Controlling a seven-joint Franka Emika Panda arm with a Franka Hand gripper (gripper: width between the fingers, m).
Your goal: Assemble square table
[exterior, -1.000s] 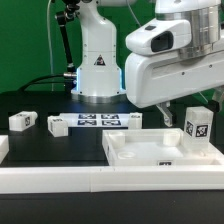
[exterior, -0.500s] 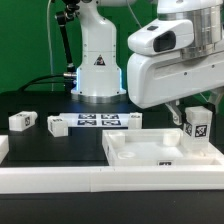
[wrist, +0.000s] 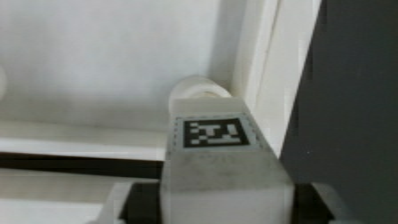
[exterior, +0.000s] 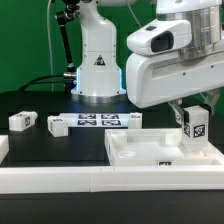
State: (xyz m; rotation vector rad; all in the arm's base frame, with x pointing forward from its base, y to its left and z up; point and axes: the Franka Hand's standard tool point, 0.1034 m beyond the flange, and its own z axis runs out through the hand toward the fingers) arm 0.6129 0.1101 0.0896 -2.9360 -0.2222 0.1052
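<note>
The white square tabletop [exterior: 150, 150] lies on the black surface at the exterior view's right, rim up. My gripper [exterior: 193, 112] is shut on a white tagged leg [exterior: 195, 128] and holds it upright over the tabletop's near right corner. In the wrist view the leg [wrist: 217, 140] runs out from between the dark fingers [wrist: 146, 200] toward the corner of the tabletop [wrist: 107, 90]. Its tip is at or very near the corner; contact cannot be told. Two more legs [exterior: 22, 120] [exterior: 57, 124] lie at the exterior view's left, and another [exterior: 132, 121] lies behind the tabletop.
The marker board [exterior: 97, 122] lies flat between the loose legs, in front of the robot base [exterior: 97, 70]. A long white rail [exterior: 90, 183] runs along the front edge of the black surface. A white block [exterior: 3, 148] sits at the far left edge.
My gripper has closed on the leg.
</note>
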